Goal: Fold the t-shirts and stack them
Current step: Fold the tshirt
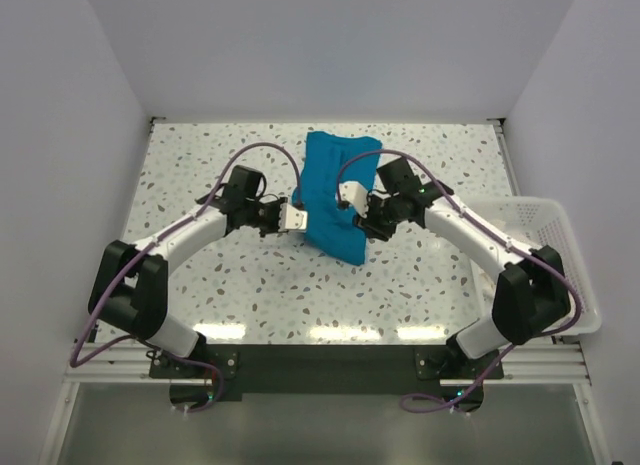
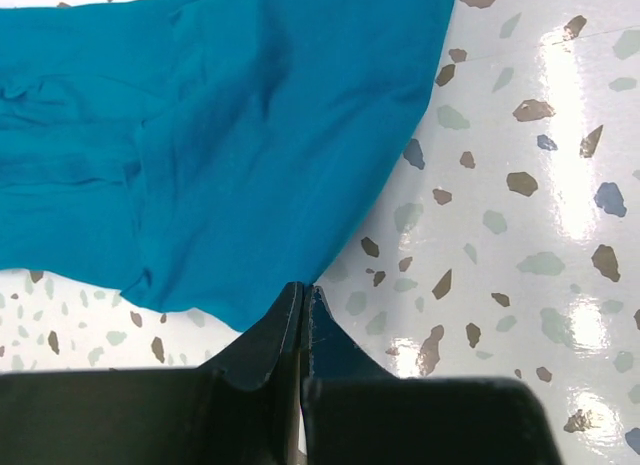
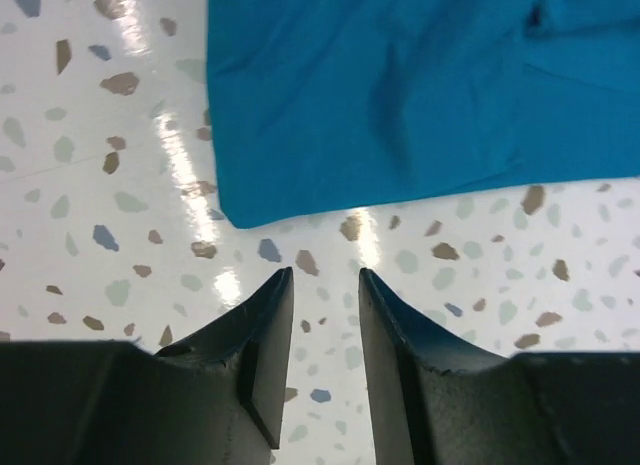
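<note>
Two-fingered left tool [image 2: 303,288] pressed together at the edge of the folded teal-blue cloth t-shirt [image 2: 240,125], right tool [image 3: 325,275] spread just beside its corner, shirt mid-way across the speckled white surface [image 1: 270,285], white plastic mesh basket [image 1: 545,225] at right.

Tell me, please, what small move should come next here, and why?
Probably ease the right gripper forward onto the near corner of the shirt and close. Its jaws stand open over the table, just short of the cloth, while the left gripper is shut right at the shirt's edge.
</note>
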Action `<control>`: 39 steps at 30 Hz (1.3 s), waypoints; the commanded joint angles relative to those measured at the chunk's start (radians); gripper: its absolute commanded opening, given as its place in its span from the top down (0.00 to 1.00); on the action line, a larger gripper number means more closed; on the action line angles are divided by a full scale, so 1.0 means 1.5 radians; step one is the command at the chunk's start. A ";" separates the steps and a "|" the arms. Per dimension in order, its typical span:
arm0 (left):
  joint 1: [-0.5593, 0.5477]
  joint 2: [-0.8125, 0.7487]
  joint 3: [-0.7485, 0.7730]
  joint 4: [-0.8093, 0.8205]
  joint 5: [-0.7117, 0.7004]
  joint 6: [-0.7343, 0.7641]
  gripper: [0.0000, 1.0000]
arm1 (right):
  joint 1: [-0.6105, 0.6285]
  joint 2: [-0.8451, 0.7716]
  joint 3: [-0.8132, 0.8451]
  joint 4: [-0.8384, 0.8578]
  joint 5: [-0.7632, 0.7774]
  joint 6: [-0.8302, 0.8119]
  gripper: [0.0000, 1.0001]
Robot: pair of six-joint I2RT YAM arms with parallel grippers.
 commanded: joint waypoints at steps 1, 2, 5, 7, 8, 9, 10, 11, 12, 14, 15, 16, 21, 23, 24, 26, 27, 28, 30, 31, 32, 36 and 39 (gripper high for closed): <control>0.000 -0.018 -0.017 -0.007 0.017 -0.003 1.00 | 0.049 -0.020 -0.059 0.049 -0.013 0.001 0.63; -0.001 -0.017 -0.026 -0.007 0.014 0.000 1.00 | 0.082 -0.016 -0.079 0.061 -0.006 0.006 0.63; 0.000 -0.014 -0.040 -0.009 0.012 0.014 1.00 | 0.119 0.006 -0.099 0.105 0.018 0.031 0.59; 0.000 -0.014 -0.044 -0.009 0.011 0.015 1.00 | 0.132 0.029 -0.113 0.137 0.036 0.038 0.58; 0.000 -0.014 -0.048 -0.008 0.011 0.015 1.00 | 0.133 0.034 -0.124 0.149 0.040 0.041 0.58; -0.001 -0.013 -0.051 -0.008 0.011 0.017 1.00 | 0.136 0.047 -0.129 0.164 0.043 0.041 0.58; 0.000 -0.015 -0.053 -0.007 0.011 0.018 1.00 | 0.137 0.052 -0.133 0.170 0.044 0.040 0.58; 0.000 -0.014 -0.058 -0.007 0.012 0.018 1.00 | 0.139 0.061 -0.136 0.170 0.043 0.038 0.58; 0.000 -0.016 -0.060 -0.005 0.011 0.020 1.00 | 0.141 0.073 -0.138 0.170 0.045 0.038 0.58; 0.000 -0.015 -0.065 -0.002 0.011 0.021 1.00 | 0.147 0.088 -0.153 0.183 0.056 0.031 0.58; 0.001 -0.014 -0.066 0.000 0.011 0.024 1.00 | 0.147 0.094 -0.160 0.189 0.063 0.027 0.58; 0.001 -0.012 -0.067 0.000 0.010 0.025 1.00 | 0.150 0.104 -0.166 0.209 0.077 0.022 0.58; 0.001 -0.006 -0.068 0.001 0.011 0.028 1.00 | 0.151 0.137 -0.180 0.235 0.108 0.015 0.59; 0.001 -0.003 -0.068 0.000 0.012 0.030 1.00 | 0.154 0.150 -0.177 0.234 0.116 0.016 0.68; 0.001 -0.003 -0.068 -0.001 0.013 0.029 1.00 | 0.154 0.154 -0.174 0.228 0.123 0.017 0.75; 0.001 -0.004 -0.069 -0.002 0.018 0.029 1.00 | 0.154 0.159 -0.165 0.220 0.125 0.021 0.99; 0.001 -0.006 -0.068 -0.003 0.018 0.028 1.00 | 0.155 0.156 -0.164 0.214 0.122 0.021 1.00; 0.001 -0.006 -0.068 -0.003 0.018 0.029 1.00 | 0.154 0.151 -0.164 0.209 0.118 0.020 1.00; 0.001 -0.013 -0.066 -0.007 0.017 0.027 1.00 | 0.154 0.130 -0.154 0.176 0.101 0.019 1.00; 0.003 -0.014 -0.062 -0.011 0.017 0.025 1.00 | 0.151 0.123 -0.148 0.162 0.093 0.019 1.00; 0.005 -0.019 -0.059 -0.012 0.019 0.023 1.00 | 0.149 0.113 -0.131 0.147 0.085 0.020 1.00; 0.022 -0.028 -0.033 -0.025 0.016 -0.005 1.00 | 0.122 0.054 -0.070 0.057 0.037 0.025 1.00; 0.040 -0.030 0.004 -0.048 0.025 -0.030 1.00 | 0.092 0.039 -0.006 -0.014 -0.009 0.018 1.00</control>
